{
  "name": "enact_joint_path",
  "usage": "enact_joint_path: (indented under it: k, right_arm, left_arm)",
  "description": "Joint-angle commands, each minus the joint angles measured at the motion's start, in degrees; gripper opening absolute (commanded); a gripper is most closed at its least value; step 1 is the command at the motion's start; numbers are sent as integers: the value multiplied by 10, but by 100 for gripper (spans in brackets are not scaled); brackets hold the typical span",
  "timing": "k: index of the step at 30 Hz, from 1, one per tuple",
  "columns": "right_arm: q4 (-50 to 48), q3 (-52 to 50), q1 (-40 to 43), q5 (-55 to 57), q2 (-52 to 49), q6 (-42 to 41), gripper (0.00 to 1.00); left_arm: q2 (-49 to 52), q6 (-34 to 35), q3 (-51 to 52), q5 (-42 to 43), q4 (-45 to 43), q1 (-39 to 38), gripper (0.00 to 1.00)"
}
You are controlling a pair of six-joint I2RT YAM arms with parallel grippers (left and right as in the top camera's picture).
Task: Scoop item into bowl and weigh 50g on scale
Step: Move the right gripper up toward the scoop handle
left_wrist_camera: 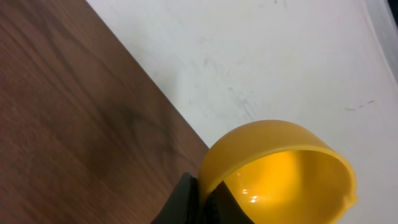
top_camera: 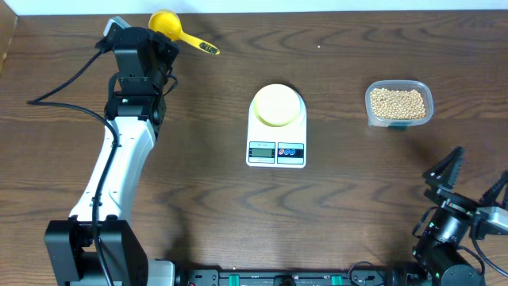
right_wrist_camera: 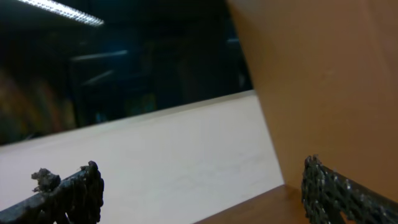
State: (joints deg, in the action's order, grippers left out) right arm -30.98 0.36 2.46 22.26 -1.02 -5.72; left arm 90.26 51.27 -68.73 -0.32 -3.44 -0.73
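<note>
The tan beans (top_camera: 398,102) lie in a clear plastic container at the right. The pale yellow-green bowl (top_camera: 277,104) stands on the white scale (top_camera: 276,152) at the table's middle; I cannot read the display. The yellow scoop (top_camera: 167,23) is held up at the far left edge, its handle pointing right. My left gripper (top_camera: 160,41) is at the scoop's cup. In the left wrist view the jaws (left_wrist_camera: 202,188) are pinched on the rim of the scoop's cup (left_wrist_camera: 280,168), which looks empty. My right gripper (top_camera: 476,179) is open and empty at the front right, and its fingers also show in the right wrist view (right_wrist_camera: 199,193).
The clear container (top_camera: 422,116) stands about a hand's width right of the scale. A black cable (top_camera: 63,91) runs left from the left arm. The table's far edge lies just behind the scoop.
</note>
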Motion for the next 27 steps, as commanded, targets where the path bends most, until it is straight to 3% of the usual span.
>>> enact_joint_path:
  k: [1, 10, 18, 22, 27]
  right_arm:
    - [-3, 11, 6, 76, -18, -36, 99]
    - [7, 105, 6, 108, -158, -44, 99]
    - [99, 312, 6, 92, -424, -41, 99]
    - [186, 441, 14, 18, -551, -41, 99]
    - [315, 622, 78, -207, -704, -67, 99]
  left_arm:
    - [-7, 5, -15, -2, -9, 3, 8]
    - [-7, 5, -15, -2, -18, 3, 8]
    - [-7, 5, -15, -2, -18, 3, 8]
    - [-7, 5, -15, -2, -18, 3, 8]
    - [-7, 5, -15, -2, -18, 3, 8]
